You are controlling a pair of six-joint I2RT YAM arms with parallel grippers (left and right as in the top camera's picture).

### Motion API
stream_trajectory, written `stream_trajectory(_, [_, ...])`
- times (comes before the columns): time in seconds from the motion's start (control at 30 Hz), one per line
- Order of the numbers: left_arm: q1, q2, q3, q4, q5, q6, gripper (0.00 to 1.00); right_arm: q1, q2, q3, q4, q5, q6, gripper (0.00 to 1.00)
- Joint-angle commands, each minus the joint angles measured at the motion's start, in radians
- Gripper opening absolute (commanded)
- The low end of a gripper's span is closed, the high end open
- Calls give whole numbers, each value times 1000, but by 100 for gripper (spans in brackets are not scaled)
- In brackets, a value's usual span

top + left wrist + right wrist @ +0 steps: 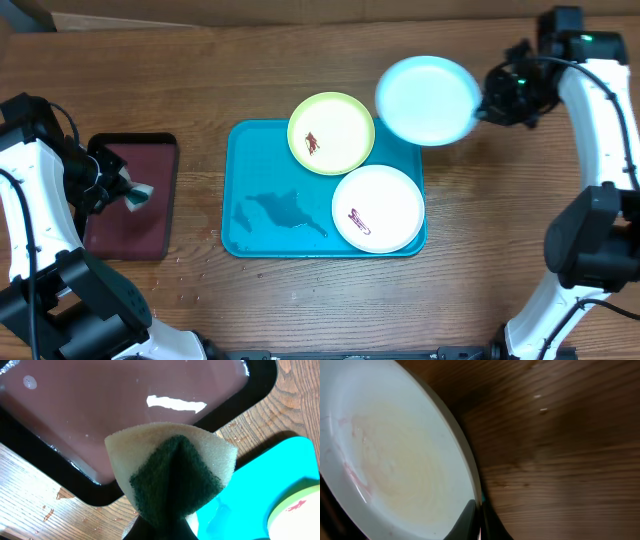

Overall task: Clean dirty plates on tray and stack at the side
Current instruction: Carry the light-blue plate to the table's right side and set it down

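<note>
Three plates show in the overhead view. Your right gripper (483, 100) is clamped on the right rim of the blue plate (428, 100), at upper right of centre, where the plate covers the upper right corner of the tray (260, 160). Its left edge meets the green plate (331, 132) in the picture. In the right wrist view the fingers (470, 520) pinch that rim at the bottom of the frame. Faint pink streaks cross the plate's face, and bare table (560, 435) fills the right side.

The green plate sits on the tray's upper edge and overhangs the rim. The white plate (378, 208) fills the lower right corner, reaching the right rim. These two nearly touch, and each carries a red-brown smear.

Your left gripper (120, 188) is closed on a folded sponge (138, 193), over the dark tray (130, 230) at the left of the frame. A strip of wood separates the two trays.

You have room on the tray's left half, bare but for a puddle (280, 210). The table is also open along the bottom and the top of the frame, and between the tray's right rim and the right arm.
</note>
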Motion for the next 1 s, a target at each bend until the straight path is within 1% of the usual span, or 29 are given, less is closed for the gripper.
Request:
stream_trajectory(0.0, [8, -4, -6, 2, 12, 15, 4, -55, -38, -41, 11, 240, 26, 4])
stream_trajectory(0.07, [8, -4, -6, 2, 12, 15, 4, -87, -38, -69, 34, 299, 54, 4])
stream_trajectory(0.37, [8, -4, -6, 2, 12, 16, 4, -156, -38, -258, 192, 301, 72, 4])
stream_trajectory(0.5, [8, -4, -6, 3, 12, 15, 4, -159, -38, -301, 220, 296, 76, 4])
stream_trajectory(0.53, [8, -4, -6, 3, 12, 15, 4, -159, -38, -302, 220, 291, 76, 12])
stream_trajectory(0.6, [7, -4, -6, 3, 13, 15, 4, -154, -39, -300, 220, 212, 73, 21])
stream_trajectory(0.63, [7, -4, -6, 3, 13, 15, 4, -153, -39, -299, 220, 159, 62, 22])
stream_trajectory(0.67, [5, -4, -6, 3, 13, 15, 4, -149, -39, -295, 220, 31, 6, 27])
stream_trajectory(0.8, [3, -4, -6, 3, 13, 16, 4, -123, -41, -278, 234, -271, -148, 41])
stream_trajectory(0.83, [3, -4, -6, 4, 13, 15, 4, -109, -43, -275, 240, -334, -185, 46])
stream_trajectory(0.87, [3, -4, -6, 4, 12, 16, 4, -92, -43, -272, 249, -387, -223, 52])
stream_trajectory(0.93, [3, -4, -6, 5, 12, 15, 4, -44, -44, -272, 287, -406, -243, 70])
stream_trajectory(0.97, [3, -4, -6, 5, 12, 15, 4, -18, -44, -272, 312, -386, -243, 75])
